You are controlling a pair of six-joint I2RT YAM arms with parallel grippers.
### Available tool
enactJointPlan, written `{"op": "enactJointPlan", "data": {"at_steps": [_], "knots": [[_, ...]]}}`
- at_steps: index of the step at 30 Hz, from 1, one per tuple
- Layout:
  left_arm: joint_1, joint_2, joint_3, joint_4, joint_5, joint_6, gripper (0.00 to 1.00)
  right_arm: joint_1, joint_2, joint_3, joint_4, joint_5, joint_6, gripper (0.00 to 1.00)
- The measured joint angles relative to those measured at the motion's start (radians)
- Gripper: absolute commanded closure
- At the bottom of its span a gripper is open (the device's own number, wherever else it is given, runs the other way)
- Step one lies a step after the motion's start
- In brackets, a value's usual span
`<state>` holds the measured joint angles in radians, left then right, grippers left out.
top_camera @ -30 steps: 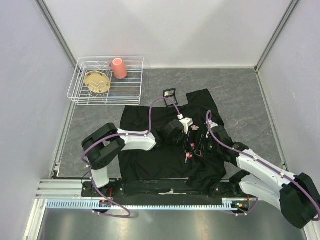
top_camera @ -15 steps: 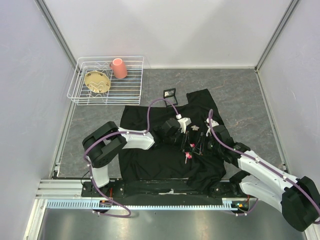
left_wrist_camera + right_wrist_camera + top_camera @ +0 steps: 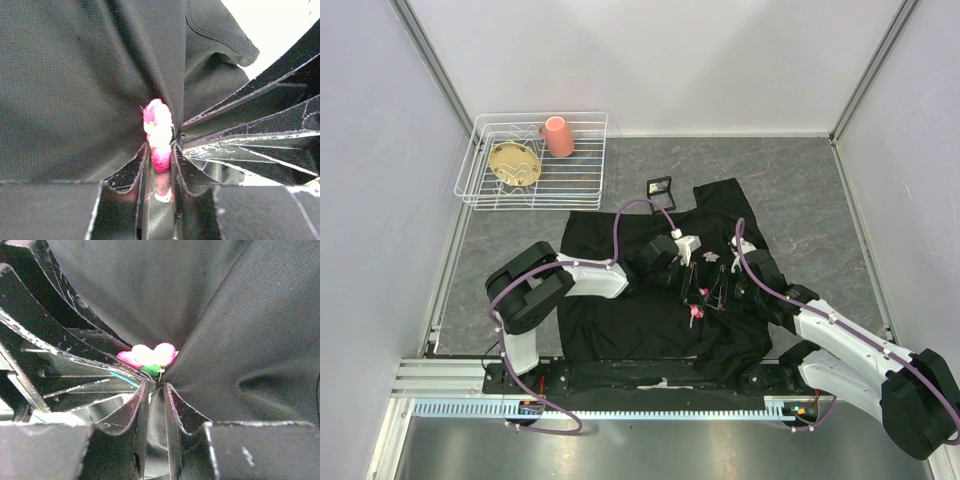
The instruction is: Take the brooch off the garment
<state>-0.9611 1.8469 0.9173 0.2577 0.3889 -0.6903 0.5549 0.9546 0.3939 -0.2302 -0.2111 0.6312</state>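
Note:
The garment [image 3: 620,310], a large black shirt, lies spread on the grey table between both arms. The brooch [image 3: 696,314] is a small pink and white fuzzy piece with a green part, pinned near the shirt's middle. In the left wrist view my left gripper [image 3: 160,150] is shut on the brooch's [image 3: 157,127] pink lower end. In the right wrist view my right gripper [image 3: 156,386] is slightly open just below the brooch [image 3: 147,355]. The cloth puckers toward both grippers. In the top view the left gripper [image 3: 692,296] and right gripper [image 3: 718,298] stand side by side over the brooch.
A white wire rack [image 3: 480,190] at the back left holds a pink cup [image 3: 558,136] and a tan dish [image 3: 513,162]. A small black-framed object [image 3: 660,186] lies just beyond the shirt's collar. Pale walls close in both sides and the back.
The left wrist has shifted slightly to the left over the shirt. Both grippers stay at the brooch; the right arm has barely moved.

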Motion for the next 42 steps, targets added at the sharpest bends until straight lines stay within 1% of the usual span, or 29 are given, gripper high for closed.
{"op": "enactJointPlan", "data": {"at_steps": [5, 13, 16, 17, 22, 23, 28, 30, 42], "knots": [[0.013, 0.006, 0.000, 0.005, 0.027, -0.002, 0.98, 0.003, -0.001, 0.000, -0.021, 0.003, -0.003, 0.78], [0.020, 0.009, 0.002, 0.005, 0.067, -0.002, 0.98, 0.005, 0.006, -0.001, -0.019, 0.002, -0.005, 0.81], [0.023, 0.012, 0.002, 0.005, 0.074, -0.002, 0.98, 0.005, 0.011, -0.002, -0.011, -0.002, -0.004, 0.87], [0.024, 0.016, 0.003, 0.005, 0.079, -0.002, 0.98, 0.005, 0.014, -0.006, -0.005, -0.004, -0.002, 0.90], [0.024, 0.027, 0.004, 0.006, 0.089, -0.005, 0.98, 0.006, 0.034, -0.016, 0.013, -0.016, 0.003, 0.92], [0.025, 0.028, 0.004, 0.005, 0.089, -0.005, 0.98, 0.006, 0.035, -0.018, 0.018, -0.019, 0.003, 0.95], [0.030, 0.031, 0.004, 0.004, 0.093, -0.009, 0.98, 0.009, 0.042, -0.030, 0.047, -0.020, 0.005, 0.96], [0.032, 0.034, 0.004, 0.003, 0.093, -0.010, 0.98, 0.010, 0.050, -0.035, 0.061, -0.019, 0.006, 0.99], [0.055, 0.058, 0.004, 0.011, 0.112, -0.032, 0.98, 0.034, 0.130, -0.068, 0.180, 0.022, 0.066, 1.00]]}}
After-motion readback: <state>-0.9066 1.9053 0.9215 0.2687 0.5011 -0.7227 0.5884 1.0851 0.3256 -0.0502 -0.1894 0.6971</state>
